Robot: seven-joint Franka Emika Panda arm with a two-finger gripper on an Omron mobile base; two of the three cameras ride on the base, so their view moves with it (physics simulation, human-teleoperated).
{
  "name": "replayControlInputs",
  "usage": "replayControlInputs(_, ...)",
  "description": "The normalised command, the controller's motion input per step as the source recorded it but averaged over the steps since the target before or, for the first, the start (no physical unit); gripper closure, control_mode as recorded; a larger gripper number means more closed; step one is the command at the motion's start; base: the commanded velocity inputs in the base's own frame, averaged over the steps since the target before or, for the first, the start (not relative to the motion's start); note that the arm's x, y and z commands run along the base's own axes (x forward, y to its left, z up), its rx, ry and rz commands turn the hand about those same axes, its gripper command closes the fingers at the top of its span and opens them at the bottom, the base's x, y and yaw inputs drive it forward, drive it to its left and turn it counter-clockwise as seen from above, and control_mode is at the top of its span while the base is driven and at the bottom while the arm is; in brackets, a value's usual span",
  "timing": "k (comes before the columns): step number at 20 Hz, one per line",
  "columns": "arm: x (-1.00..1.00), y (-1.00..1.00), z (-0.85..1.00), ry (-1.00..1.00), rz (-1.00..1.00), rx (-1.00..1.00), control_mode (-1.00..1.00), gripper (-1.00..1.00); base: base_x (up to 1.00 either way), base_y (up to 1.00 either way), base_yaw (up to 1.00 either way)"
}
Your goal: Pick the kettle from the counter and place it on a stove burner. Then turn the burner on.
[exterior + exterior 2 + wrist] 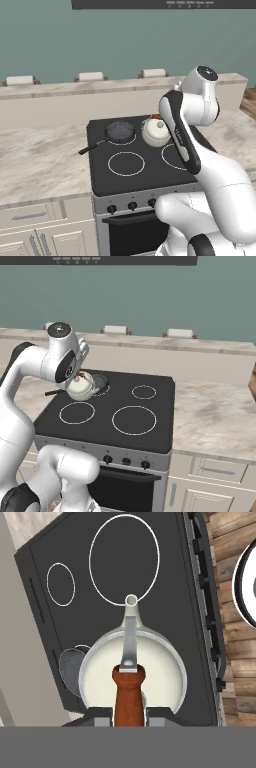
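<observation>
Gripping the kettle [131, 672] by its wooden handle, the jaws sit largely cut off below.

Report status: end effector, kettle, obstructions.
End effector shut on kettle handle. Kettle above cooktop, near frying pan. Front burner ring free.

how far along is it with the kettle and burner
Done: the kettle is off the counter, the gripper shut on its wooden handle. In hand: it hangs over the cooktop's front left, by the frying pan; whether it touches the glass I cannot tell. Left: set it on a burner, release, turn a knob.
</observation>
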Motion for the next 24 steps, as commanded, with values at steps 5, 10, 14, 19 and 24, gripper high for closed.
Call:
replayControlInputs(5, -0.01, -0.16, -0.03, 0.25, 0.05, 0.00, -1.00, 1.00, 0.00, 0.00, 0.00)
replayControlInputs(10, 0.00, 0.00, -0.13, 0.25, 0.13, 0.00, -1.00, 1.00, 0.00, 0.00, 0.00)
replayControlInputs(14, 0.00, 0.03, -0.20, 0.13, 0.14, 0.00, -1.00, 1.00, 0.00, 0.00, 0.00)
replayControlInputs(19, 0.00, 0.32, -0.25, 0.00, 0.03, -0.01, -1.00, 1.00, 0.00, 0.00, 0.00)
replayControlInputs(24, 0.00, 0.39, -0.29, 0.00, 0.00, -0.02, -1.00, 1.00, 0.00, 0.00, 0.00)
